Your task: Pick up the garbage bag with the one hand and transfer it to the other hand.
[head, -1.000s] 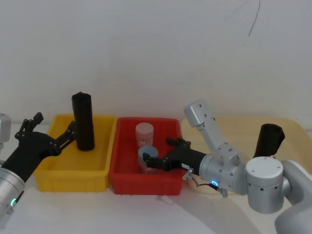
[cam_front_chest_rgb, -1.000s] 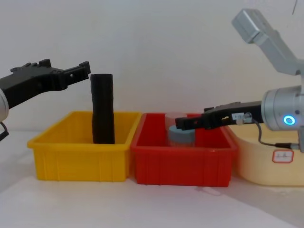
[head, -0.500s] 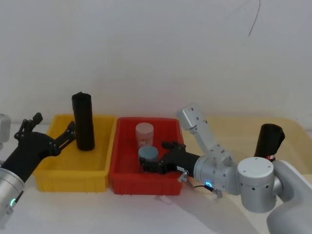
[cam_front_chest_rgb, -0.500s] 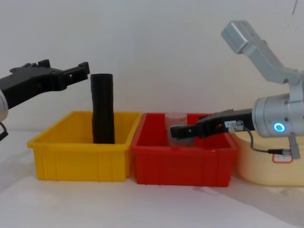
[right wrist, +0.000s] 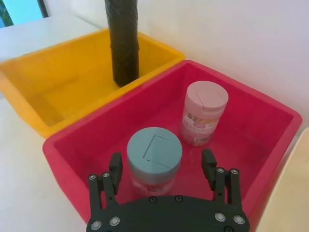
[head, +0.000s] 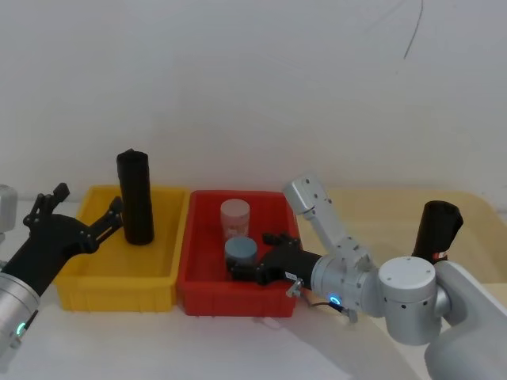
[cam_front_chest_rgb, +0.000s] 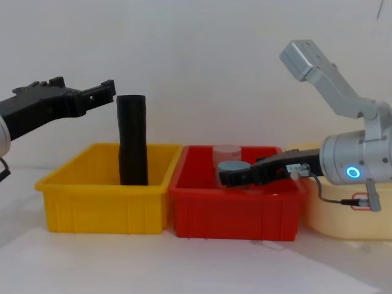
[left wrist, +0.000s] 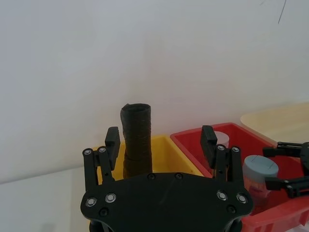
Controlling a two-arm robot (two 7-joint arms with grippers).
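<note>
Both tools open and empty, garbage bag in the cream tray at far right.

Our left tool (head: 89, 215) hovers with fingers spread wide, holding nothing, near a plain black roll (head: 135, 197) standing upright in the yellow bin (head: 79, 285). Our right tool (right wrist: 162, 166) gapes over the red bin (right wrist: 246, 140), straddling the blue-lidded jar (right wrist: 154, 158) without gripping it; a pink-lidded jar (right wrist: 203, 112) stands behind. The garbage bag (head: 438, 229) stands well apart, far right.

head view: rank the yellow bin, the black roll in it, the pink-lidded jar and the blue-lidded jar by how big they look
1. yellow bin
2. black roll
3. and 4. pink-lidded jar and blue-lidded jar: they look about alike, so no ranking.
</note>
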